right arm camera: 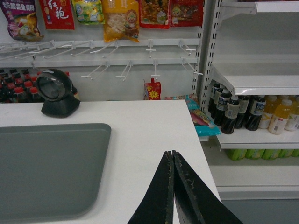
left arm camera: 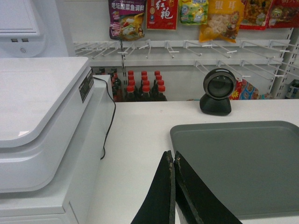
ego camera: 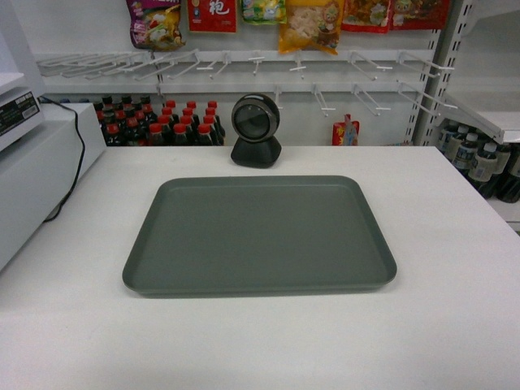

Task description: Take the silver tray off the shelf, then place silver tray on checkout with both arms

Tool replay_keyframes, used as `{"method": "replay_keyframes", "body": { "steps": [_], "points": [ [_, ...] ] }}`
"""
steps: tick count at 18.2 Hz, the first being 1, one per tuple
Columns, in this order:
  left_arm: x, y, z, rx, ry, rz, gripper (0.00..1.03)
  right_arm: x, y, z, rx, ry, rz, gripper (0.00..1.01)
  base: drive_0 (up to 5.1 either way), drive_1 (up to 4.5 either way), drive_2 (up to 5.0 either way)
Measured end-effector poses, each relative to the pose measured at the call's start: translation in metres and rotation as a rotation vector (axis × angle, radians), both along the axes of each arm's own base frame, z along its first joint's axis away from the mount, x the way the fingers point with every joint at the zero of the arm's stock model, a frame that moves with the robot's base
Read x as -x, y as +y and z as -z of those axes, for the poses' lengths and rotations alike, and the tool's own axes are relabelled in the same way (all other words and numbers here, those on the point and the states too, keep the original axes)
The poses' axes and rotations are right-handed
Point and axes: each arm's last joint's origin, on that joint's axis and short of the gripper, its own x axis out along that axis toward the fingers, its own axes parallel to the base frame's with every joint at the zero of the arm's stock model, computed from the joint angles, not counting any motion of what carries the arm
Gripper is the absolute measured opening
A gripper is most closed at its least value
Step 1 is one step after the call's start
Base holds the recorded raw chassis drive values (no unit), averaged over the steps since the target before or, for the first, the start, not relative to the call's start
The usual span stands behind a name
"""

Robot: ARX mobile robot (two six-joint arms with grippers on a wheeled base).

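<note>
1. Silver tray [ego camera: 260,236]: I see it lying flat on the white checkout tabletop [ego camera: 455,325], near the middle, empty, long side facing me.
2. Just behind the tray's far edge stands the black dome scanner [ego camera: 256,130], apart from it.
3. My left claw [left arm camera: 173,158] is pressed closed on nothing, short of the tray's near left corner.
4. My right claw [right arm camera: 173,156] is likewise closed and empty, over bare tabletop right of the tray.
5. The grey register [left arm camera: 42,121] sits at the tabletop's left; a white shelf [right arm camera: 261,84] with bottles stands off right.
</note>
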Motion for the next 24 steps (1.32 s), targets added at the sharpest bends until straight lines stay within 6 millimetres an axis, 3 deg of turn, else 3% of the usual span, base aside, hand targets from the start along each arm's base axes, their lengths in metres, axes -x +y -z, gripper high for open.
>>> {"method": "replay_keyframes", "body": {
  "steps": [3,9,24],
  "points": [
    [0.019,0.0,0.001,0.0,0.005,-0.002,0.01,0.022,0.001,-0.015,0.0,-0.018,-0.003,0.02,0.0,0.0,0.0],
    [0.041,0.0,-0.003,0.0,-0.006,-0.002,0.01,0.051,0.001,-0.013,0.0,-0.004,-0.004,0.02,0.0,0.0,0.0],
    [0.069,0.0,-0.007,0.0,-0.021,-0.002,0.01,0.084,0.001,-0.021,0.0,-0.032,-0.004,0.02,0.0,0.0,0.0]
  ]
}}
